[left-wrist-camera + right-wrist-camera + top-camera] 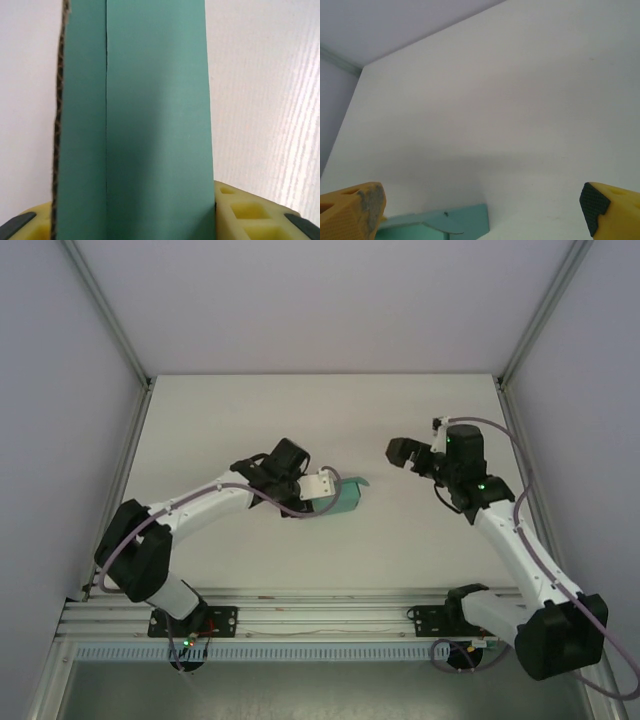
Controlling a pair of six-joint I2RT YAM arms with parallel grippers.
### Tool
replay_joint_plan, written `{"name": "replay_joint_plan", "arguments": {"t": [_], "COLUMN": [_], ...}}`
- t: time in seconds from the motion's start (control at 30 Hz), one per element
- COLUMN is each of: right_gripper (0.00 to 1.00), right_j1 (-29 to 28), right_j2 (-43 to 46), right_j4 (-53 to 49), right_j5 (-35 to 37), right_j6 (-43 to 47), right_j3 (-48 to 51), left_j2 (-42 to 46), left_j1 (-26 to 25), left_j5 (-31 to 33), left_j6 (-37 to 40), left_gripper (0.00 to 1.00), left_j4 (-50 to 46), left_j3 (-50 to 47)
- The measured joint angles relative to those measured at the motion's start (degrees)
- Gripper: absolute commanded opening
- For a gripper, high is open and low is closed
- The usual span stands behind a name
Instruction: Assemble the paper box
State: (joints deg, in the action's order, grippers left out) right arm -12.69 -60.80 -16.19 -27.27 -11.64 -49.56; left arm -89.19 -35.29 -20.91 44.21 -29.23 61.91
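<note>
The teal-green paper box (344, 497) sits near the middle of the white table, a rounded flap sticking out on its right. My left gripper (322, 486) is shut on its left end. In the left wrist view the teal card (150, 125) stands between my yellow fingers (245, 212), with a crease down it and a raw corrugated edge on the left. My right gripper (402, 453) hovers to the right of the box, apart from it and open. In the right wrist view its fingertips (597, 200) stand wide, and the box's corner and flap (460, 225) lie at the bottom.
The white table (300, 420) is walled by grey panels and metal posts at the back corners. An aluminium rail (320, 615) with both arm bases runs along the near edge.
</note>
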Motion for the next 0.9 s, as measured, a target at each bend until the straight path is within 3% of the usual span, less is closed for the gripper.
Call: {"name": "replay_joint_plan", "arguments": {"t": [0.07,0.17,0.5,0.67,0.9], "right_gripper": [0.97,0.85,0.45,0.44,0.33], "right_j1": [-0.37,-2.16,-8.39,-8.57,-9.77], "right_j2": [-0.96,-3.69,-16.63,-18.45,-18.60], "right_j4": [-0.13,-1.55,-12.55,-14.56,-15.67], "right_j5": [-5.25,-10.34,-9.90,-10.14,-9.05], "right_j6": [6.29,14.62,32.98,37.07,39.34], "right_j3": [-0.44,-1.44,-7.52,-7.96,-8.52], "left_j2": [-1.03,-2.86,-6.45,-6.69,-7.02], "left_j1": [0.57,0.94,1.62,1.66,1.66], "left_j5": [-2.01,-4.50,-7.34,-7.39,-7.39], "left_j6": [1.25,2.75,4.35,4.35,4.33], "left_gripper": [0.46,0.46,0.46,0.45,0.45], "left_j4": [-1.60,-3.72,-6.12,-6.58,-7.43], "left_j3": [1.18,3.21,6.49,6.86,7.52]}}
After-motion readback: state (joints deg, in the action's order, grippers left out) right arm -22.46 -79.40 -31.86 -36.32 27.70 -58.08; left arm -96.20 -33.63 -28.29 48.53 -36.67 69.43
